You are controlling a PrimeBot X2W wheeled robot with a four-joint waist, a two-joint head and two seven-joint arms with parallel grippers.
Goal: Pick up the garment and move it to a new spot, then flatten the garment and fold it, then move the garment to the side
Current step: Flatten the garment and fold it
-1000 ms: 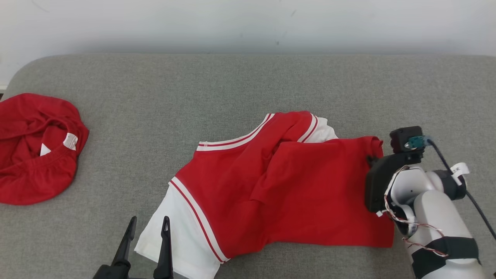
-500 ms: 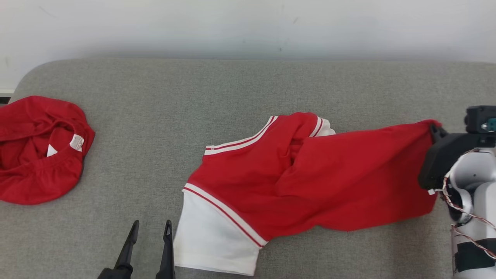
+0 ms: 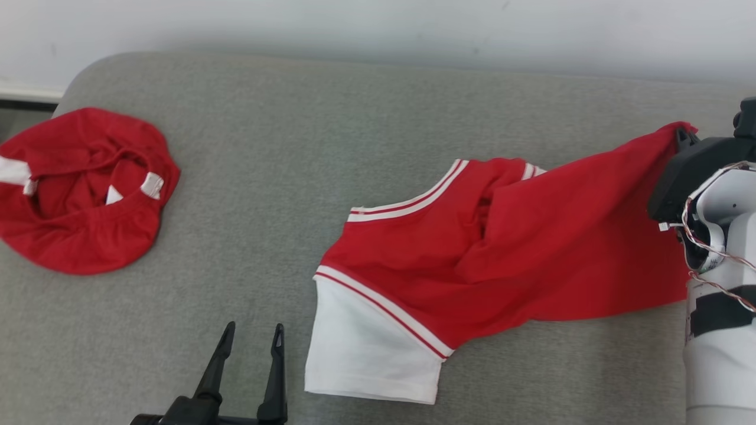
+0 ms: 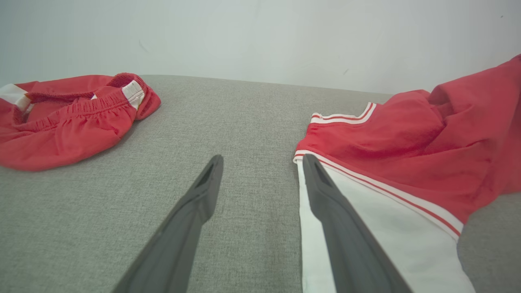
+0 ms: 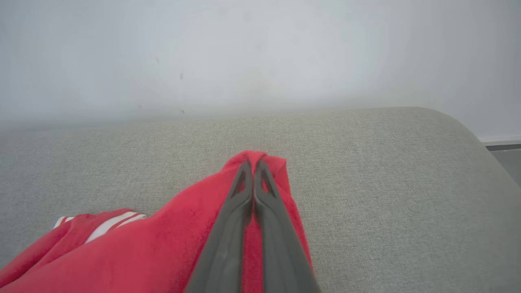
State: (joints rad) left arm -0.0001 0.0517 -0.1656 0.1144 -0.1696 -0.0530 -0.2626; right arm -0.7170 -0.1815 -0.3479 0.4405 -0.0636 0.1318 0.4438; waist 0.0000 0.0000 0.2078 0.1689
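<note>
Garment [image 3: 472,260]: red jersey with white, striped sleeves, lying partly spread on the grey padded surface [image 3: 354,106], well to the right of the crumpled red shorts [image 3: 82,195]. Cloth is judged soft, light and limp. It will sag and drag wherever unsupported, so hem corners or shoulders are the best holds. Right jaws are clamped tight on the raised corner furthest from the shorts. Left jaws stand wide apart and empty, between the shorts and the white sleeve [image 3: 366,354].

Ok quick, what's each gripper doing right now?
Left gripper: open, holding nothing.
Right gripper: shut on the edge of the red and white garment.
</note>
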